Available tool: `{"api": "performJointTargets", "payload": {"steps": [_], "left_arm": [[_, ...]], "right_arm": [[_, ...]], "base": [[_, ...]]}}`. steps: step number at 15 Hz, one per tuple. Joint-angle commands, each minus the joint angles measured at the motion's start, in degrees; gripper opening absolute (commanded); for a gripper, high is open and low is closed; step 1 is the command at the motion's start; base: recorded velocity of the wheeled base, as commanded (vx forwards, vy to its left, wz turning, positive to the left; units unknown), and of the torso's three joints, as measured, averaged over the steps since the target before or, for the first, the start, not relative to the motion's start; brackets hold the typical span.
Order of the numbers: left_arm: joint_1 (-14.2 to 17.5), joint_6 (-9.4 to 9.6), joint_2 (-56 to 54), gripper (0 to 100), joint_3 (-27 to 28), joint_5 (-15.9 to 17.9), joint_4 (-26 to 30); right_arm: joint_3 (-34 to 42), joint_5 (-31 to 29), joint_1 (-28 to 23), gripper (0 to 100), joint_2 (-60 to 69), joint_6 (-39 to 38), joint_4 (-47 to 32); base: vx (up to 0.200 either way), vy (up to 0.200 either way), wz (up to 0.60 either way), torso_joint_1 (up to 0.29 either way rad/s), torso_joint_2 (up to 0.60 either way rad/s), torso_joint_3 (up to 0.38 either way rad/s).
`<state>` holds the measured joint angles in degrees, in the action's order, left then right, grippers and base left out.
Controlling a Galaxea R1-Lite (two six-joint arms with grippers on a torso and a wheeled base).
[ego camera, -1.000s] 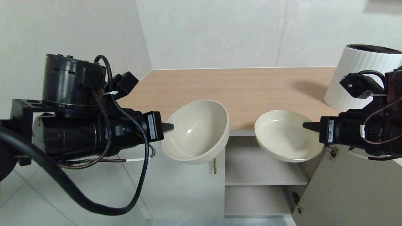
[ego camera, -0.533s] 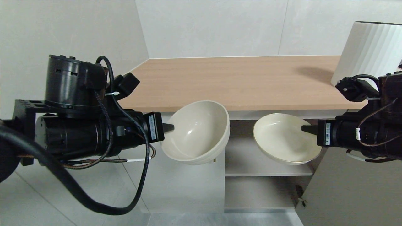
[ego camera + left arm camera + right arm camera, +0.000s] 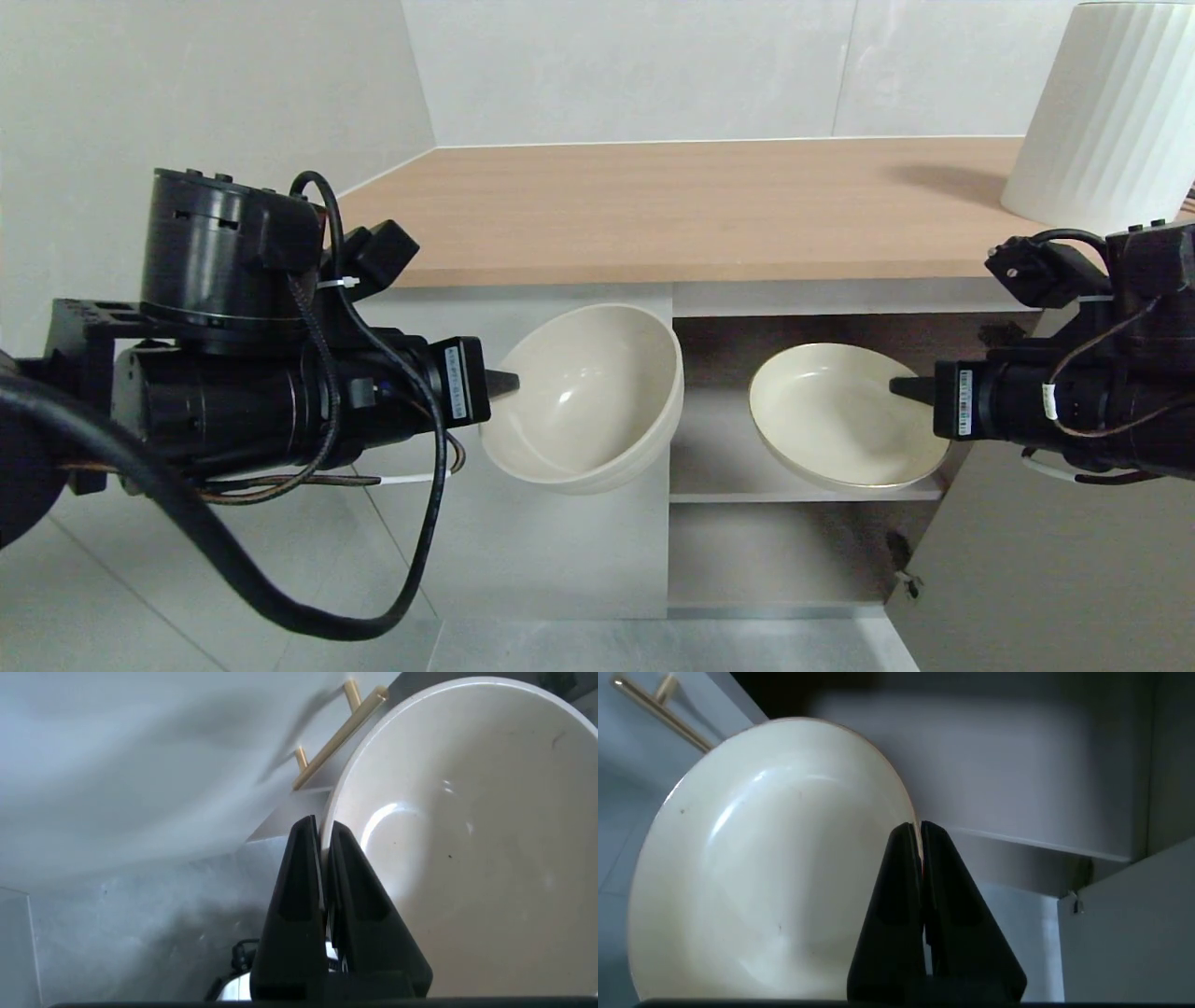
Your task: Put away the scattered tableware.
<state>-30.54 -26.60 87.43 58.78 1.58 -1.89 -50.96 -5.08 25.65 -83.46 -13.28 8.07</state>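
A deep cream ceramic bowl (image 3: 583,397) is held by its rim in the left gripper (image 3: 511,379), whose fingers are pressed together on the thin wall; it is tilted on its side, in front of the closed door of the white cabinet with wooden top (image 3: 719,462). A shallow cream plate with thin golden rim (image 3: 840,415) is pinched likewise by the right gripper (image 3: 896,384), before the cabinet's open compartment. The edge grip is probably chosen so that each piece can be laid on the shelf

Bowl (image 3: 597,392) in left gripper (image 3: 509,381), plate (image 3: 831,411) in right gripper (image 3: 898,385).
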Motion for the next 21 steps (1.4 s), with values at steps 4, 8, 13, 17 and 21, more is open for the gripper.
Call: {"api": "performJointTargets", "payload": {"steps": [4,8,13,17,21], "left_arm": [[-0.05,-0.03,0.28,0,-0.07,0.0,-0.04],[0.04,-0.03,0.37,0,-0.07,0.0,0.04],[0.04,-0.03,0.28,0,-0.16,0.0,0.04],[-0.05,-0.03,0.28,0,-0.16,0.0,0.04],[-0.05,-0.03,0.28,0,-0.42,0.0,0.04]], "right_arm": [[0.68,0.07,0.1,0,-2.15,1.23,-0.07],[1.56,-0.01,0.89,0,-15.42,3.7,0.02],[0.6,-0.81,0.28,0,-31.42,1.15,6.7],[-1.78,-6.96,-3.85,0,-42.05,-4.21,21.46],[-5.56,-11.18,-6.58,0,-47.06,-6.41,25.5]], "base": [[0.0,0.0,0.0,0.0,0.0,0.0],[0.0,0.0,0.0,0.0,0.0,0.0],[0.0,0.0,0.0,0.0,0.0,0.0],[0.0,0.0,0.0,0.0,0.0,0.0],[0.0,0.0,0.0,0.0,0.0,0.0]]}}
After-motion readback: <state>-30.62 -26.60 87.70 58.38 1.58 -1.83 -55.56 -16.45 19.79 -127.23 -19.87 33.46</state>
